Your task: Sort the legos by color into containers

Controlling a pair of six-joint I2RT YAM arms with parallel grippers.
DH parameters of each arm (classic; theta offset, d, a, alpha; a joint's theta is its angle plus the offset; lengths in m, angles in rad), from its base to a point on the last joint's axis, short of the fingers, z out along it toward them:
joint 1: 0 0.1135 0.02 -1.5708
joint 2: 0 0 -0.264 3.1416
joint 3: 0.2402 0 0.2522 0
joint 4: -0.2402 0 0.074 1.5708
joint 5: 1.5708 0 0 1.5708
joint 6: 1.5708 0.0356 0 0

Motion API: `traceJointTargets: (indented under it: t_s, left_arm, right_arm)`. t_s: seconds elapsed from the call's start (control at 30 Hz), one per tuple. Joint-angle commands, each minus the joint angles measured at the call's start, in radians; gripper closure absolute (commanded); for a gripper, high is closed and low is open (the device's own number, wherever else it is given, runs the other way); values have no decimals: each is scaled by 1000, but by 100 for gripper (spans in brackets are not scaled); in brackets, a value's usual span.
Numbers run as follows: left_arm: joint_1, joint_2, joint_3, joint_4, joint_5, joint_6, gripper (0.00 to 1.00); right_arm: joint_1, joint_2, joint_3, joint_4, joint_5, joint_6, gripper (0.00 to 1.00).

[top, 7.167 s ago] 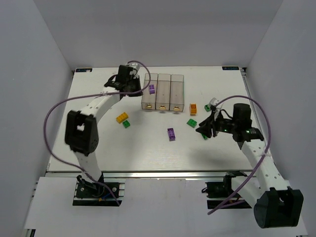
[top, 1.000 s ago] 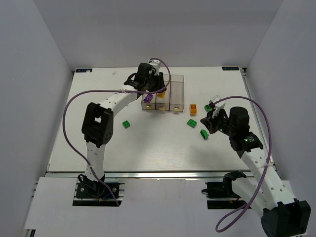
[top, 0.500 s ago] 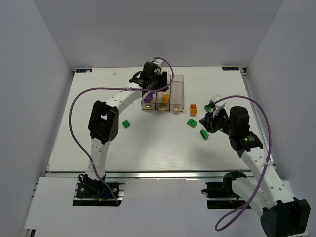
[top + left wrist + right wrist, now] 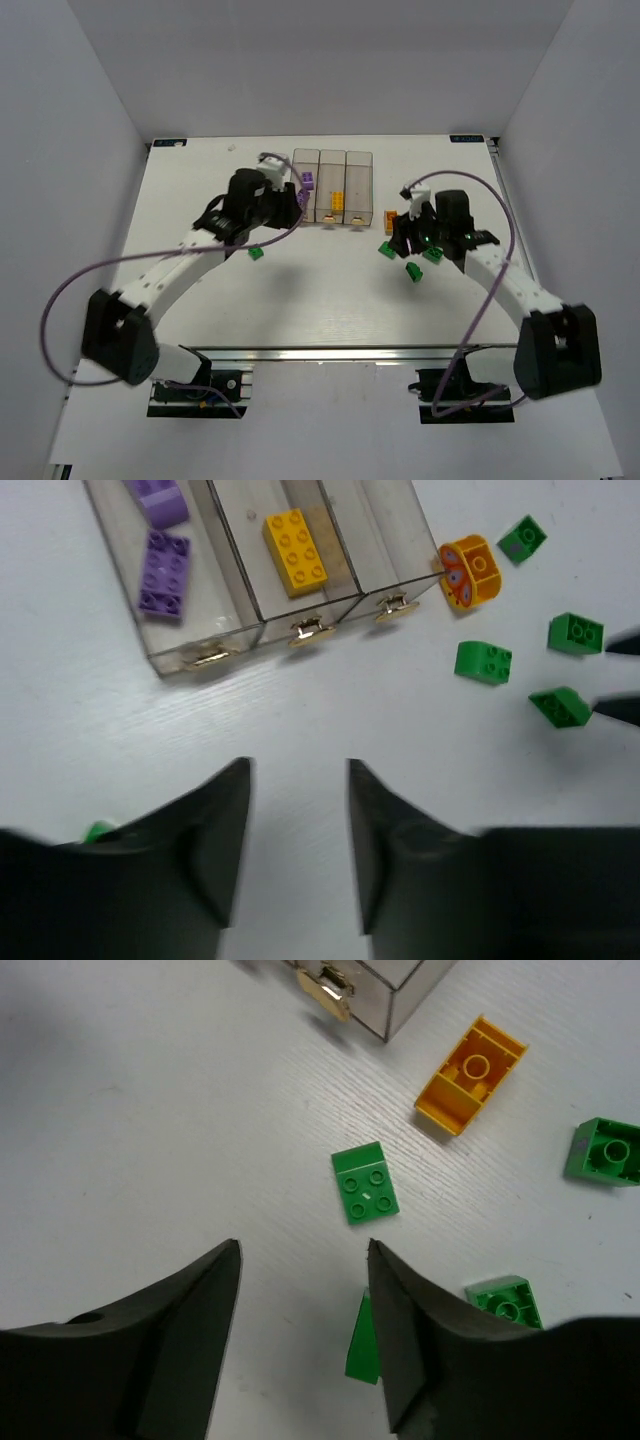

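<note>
White left arm (image 4: 165, 266) and right arm (image 4: 510, 285): black joints, purple cables (image 4: 50, 320), black gripper fingers (image 4: 200, 850).

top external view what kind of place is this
Probably a robot lab test booth: a white tabletop boxed in by plain white walls, a left arm and right arm mounted at its near edge, with lego bricks and clear bins laid out.

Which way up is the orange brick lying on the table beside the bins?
Flipped over: in the right wrist view the orange brick shows its hollow underside with a round tube inside, and no studs.
</note>
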Motion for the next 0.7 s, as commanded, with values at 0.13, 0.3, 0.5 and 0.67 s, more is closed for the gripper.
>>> traceJointTargets:
  t_s: [0.13, 0.3, 0.5, 0.67]
  left_arm:
    - [7, -513, -339, -9, -214, 111, 29]
    - [-13, -621, -410, -21, -315, 132, 26]
    - [-13, -639, -404, -41, -322, 140, 26]
    - [-13, -648, -406, -45, -340, 145, 25]
  right_arm:
    - [27, 370, 327, -47, 244, 144, 22]
    - [21, 517, 432, -69, 338, 167, 19]
    - [15, 611, 523, -82, 339, 181, 23]
    - [15, 694, 589, -105, 333, 232, 27]
